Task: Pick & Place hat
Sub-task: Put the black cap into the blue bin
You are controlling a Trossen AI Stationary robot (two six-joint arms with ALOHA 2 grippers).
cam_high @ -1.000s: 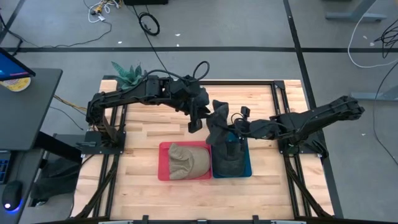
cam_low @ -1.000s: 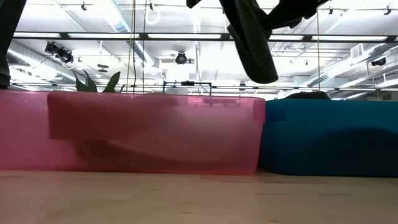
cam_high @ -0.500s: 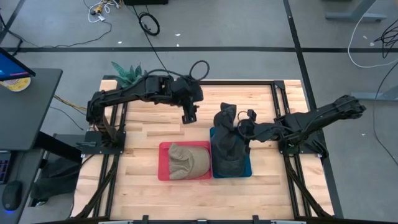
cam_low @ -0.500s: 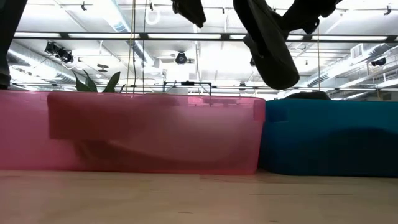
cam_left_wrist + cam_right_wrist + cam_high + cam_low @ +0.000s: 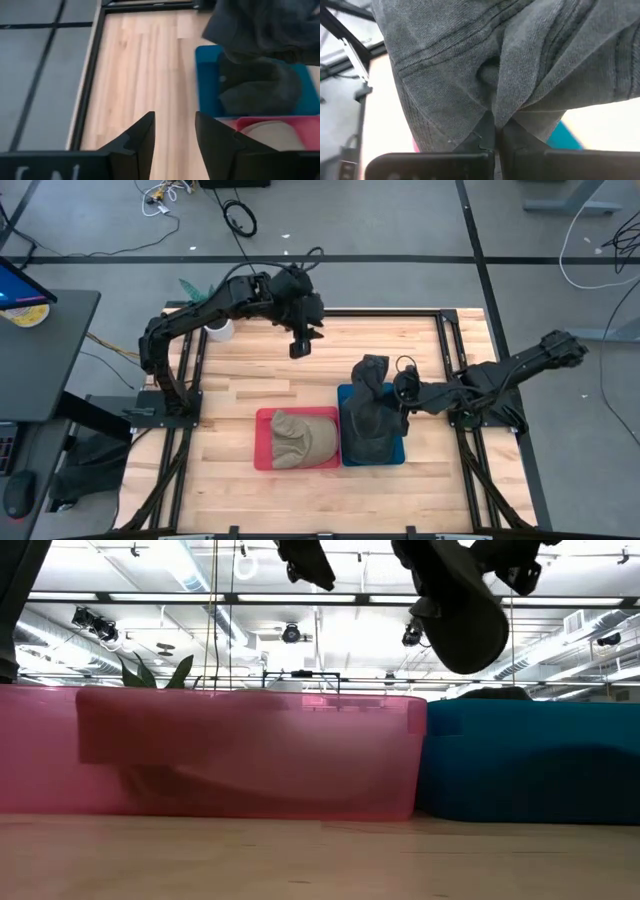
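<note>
A dark grey hat (image 5: 370, 373) hangs from my right gripper (image 5: 398, 390) above the blue bin (image 5: 398, 456). In the low view the hat (image 5: 462, 600) is clear of the bin's rim (image 5: 530, 715). More dark grey cloth (image 5: 255, 92) lies inside the blue bin. A tan hat (image 5: 300, 438) lies in the red bin (image 5: 262, 442) beside it. My left gripper (image 5: 300, 346) is open and holds nothing. It is raised near the table's far edge, well away from the hat; in its wrist view the open left gripper (image 5: 174, 134) frames bare wood. My right gripper is shut on a bunched fold of the grey hat's cloth (image 5: 496, 111), pinched between its two fingers; several layers are gathered there. The fingers come slanting down from the table's right. The hat is lifted clear and hangs slack below and past the fingers.
The red and blue bins stand side by side near the table's near edge. A green plant (image 5: 200, 295) and a white cup (image 5: 218, 330) are at the far left corner. Bare wood (image 5: 250, 375) lies between the left arm and the bins.
My left gripper has drawn away from the hat, moving toward the table's far edge. My right gripper has carried the hanging hat a little toward the table's right, so it now hangs over the blue bin.
</note>
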